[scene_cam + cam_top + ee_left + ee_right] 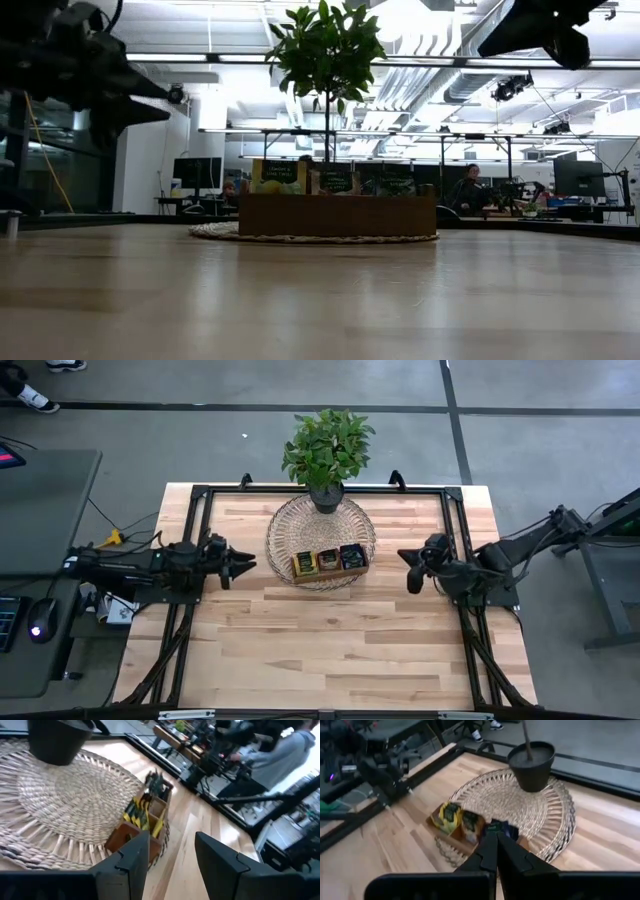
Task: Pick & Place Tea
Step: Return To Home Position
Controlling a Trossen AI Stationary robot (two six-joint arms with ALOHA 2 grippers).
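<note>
Wooden bench (330, 650) holds the tray (340, 215), with the tea (328, 560) sorted into 3 compartments. Left pincer (172, 839) is spread, right pincer (496, 839) pressed together, both empty. Homing seems in hand; next, retract clear.

Overhead cam looks straight down from pretty far up, fitting the whole pale wooden plank table (330, 650) and both arms. Low cam sits at tabletop height, facing level across the boards into the room. Wrist cams peer forward and down from close in, past the left gripper (172, 840) and right gripper (496, 839), from opposite sides. All four share the brown wooden three-compartment tray (335, 215) on the round woven straw mat (300, 520).
</note>
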